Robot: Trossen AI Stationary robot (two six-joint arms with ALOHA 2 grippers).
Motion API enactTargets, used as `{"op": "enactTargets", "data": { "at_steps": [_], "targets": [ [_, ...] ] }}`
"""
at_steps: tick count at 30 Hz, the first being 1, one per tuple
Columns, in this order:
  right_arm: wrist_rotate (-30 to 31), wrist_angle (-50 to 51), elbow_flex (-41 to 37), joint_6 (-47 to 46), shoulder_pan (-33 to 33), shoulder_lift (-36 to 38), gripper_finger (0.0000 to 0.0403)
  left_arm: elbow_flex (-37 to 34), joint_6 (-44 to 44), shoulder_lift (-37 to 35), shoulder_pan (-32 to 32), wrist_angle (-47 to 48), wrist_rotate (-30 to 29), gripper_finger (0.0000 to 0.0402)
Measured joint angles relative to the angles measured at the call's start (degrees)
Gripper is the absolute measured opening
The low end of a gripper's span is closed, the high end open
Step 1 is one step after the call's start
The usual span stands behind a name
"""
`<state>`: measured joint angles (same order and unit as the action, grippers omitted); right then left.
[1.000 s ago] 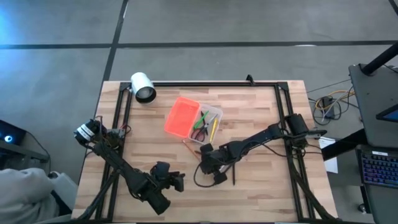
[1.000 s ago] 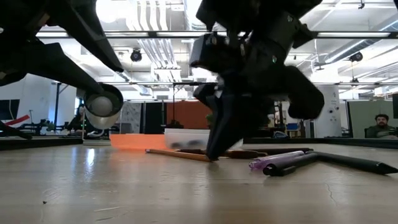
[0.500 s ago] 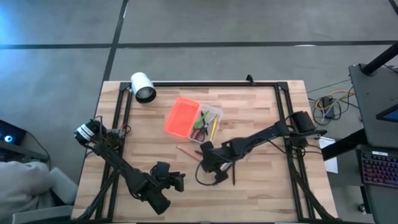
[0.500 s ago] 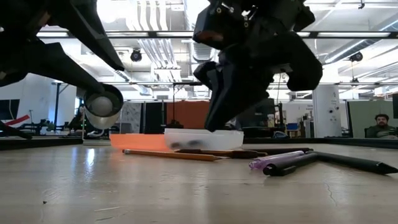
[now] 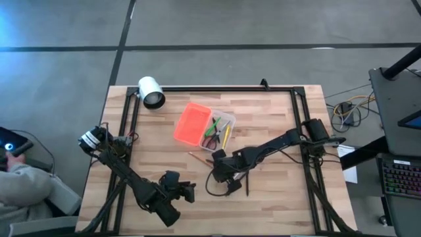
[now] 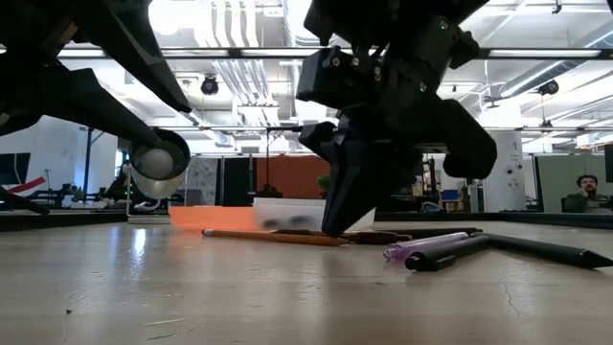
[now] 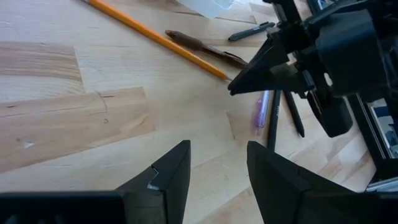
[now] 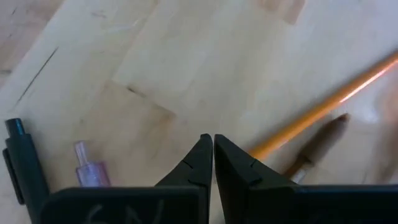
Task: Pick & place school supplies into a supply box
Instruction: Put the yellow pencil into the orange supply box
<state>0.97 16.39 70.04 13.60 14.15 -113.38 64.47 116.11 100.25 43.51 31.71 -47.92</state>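
Observation:
The supply box (image 5: 204, 126) lies open mid-table, its orange lid (image 5: 192, 124) flat beside the clear tray (image 5: 222, 130). The tray holds red-handled scissors (image 5: 212, 138), a yellow-green highlighter and a pencil. An orange pencil (image 5: 200, 158) lies flat on the wood, with a brown brush-like tool beside it. A purple pen (image 6: 421, 249) and dark pens (image 6: 541, 251) lie nearby. My right gripper (image 5: 220, 162) is shut, pointing down, tips at the orange pencil's end (image 8: 261, 148). My left gripper (image 7: 214, 165) is open and waits near the table's near edge. My right gripper's shut fingertips (image 6: 335, 228) come down from above beside the orange pencil's end (image 7: 219, 74), which lies flat on the table. Whether they touch it, I cannot tell.
A white cylinder (image 5: 150, 92) lies at the far left corner. Black frame rails (image 5: 299, 112) run along the table's far, left and right sides. A cable loop (image 5: 220, 187) hangs below the right arm. Bare wood (image 5: 164, 158) lies left of the pencil.
My right gripper rose off the table, then came back down by the orange pencil's end, staying shut. The orange pencil slid a little toward the table's left edge and lies flat.

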Motion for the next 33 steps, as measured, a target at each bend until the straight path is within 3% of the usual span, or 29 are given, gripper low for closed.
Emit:
{"op": "enactTargets", "data": {
  "at_steps": [6, 33],
  "targets": [
    [2.53, 1.42, 0.04, 2.98, -1.08, 1.68, 0.0009, -0.02, 0.01, 0.0, -0.06, 0.01, 0.0, 0.014],
    [0.5, 0.08, -2.5, 3.07, -1.79, 0.81, 0.0009, -0.26, 0.02, 0.0, -1.14, 0.45, 0.0, 0.014]
  ]
}}
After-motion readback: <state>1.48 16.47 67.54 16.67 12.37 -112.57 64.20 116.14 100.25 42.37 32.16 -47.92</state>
